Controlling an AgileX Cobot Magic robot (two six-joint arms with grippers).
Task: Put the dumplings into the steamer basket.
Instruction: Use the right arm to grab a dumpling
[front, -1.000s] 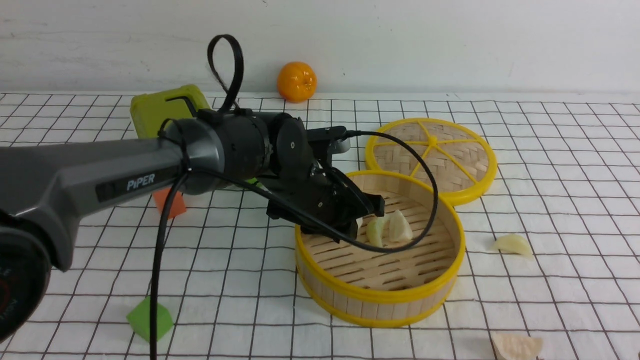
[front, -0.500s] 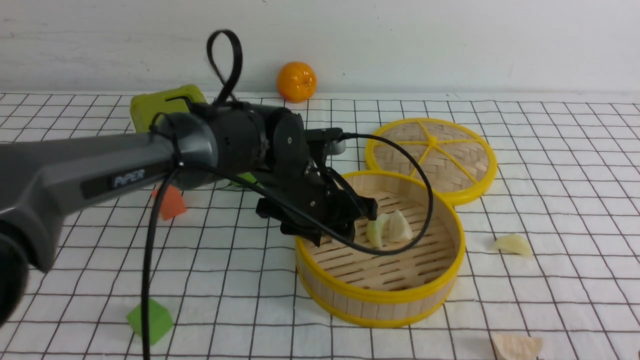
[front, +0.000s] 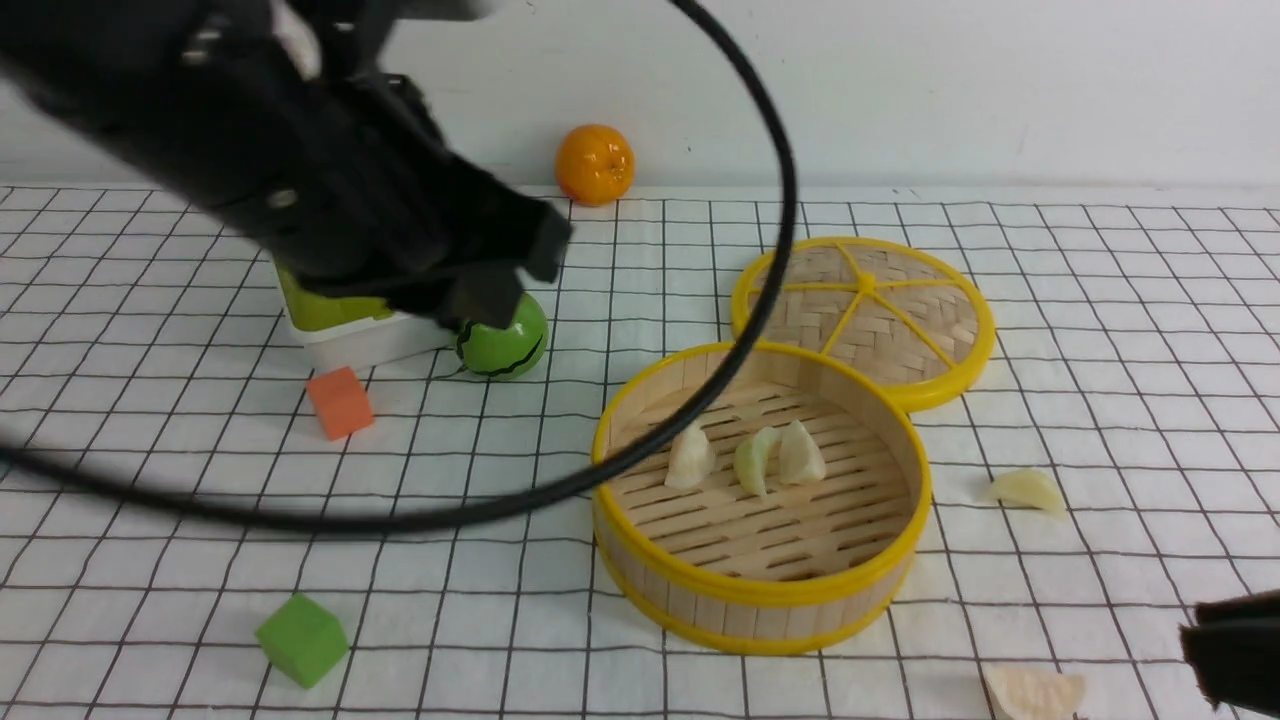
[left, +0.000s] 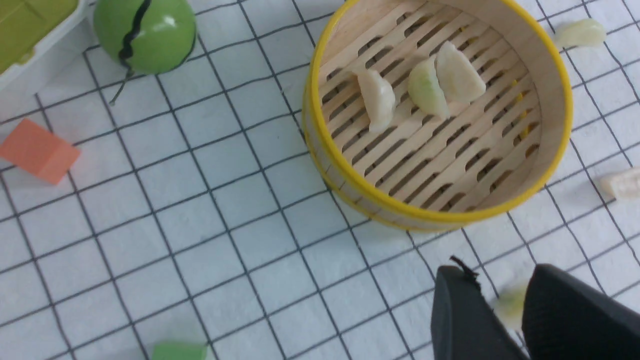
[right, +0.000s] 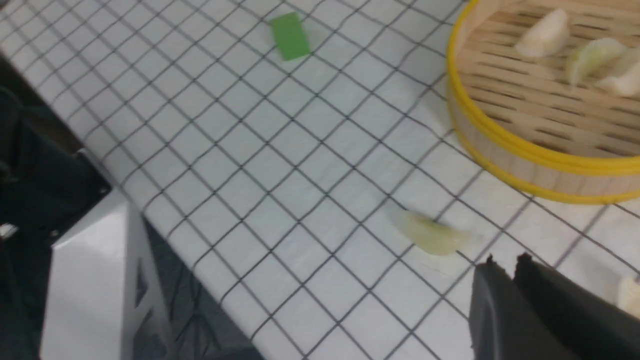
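Crossing the steamer basket (front: 760, 592) — a black cable (front: 450, 515).

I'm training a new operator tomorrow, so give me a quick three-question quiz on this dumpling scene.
1. How many dumplings lie inside the steamer basket?
2. True or false: the woven lid covers the basket.
3. Which lies closest to the green striped ball? A) green cube B) orange cube C) orange fruit
Key: 1. Three. 2. False; the lid lies behind the basket. 3. B.
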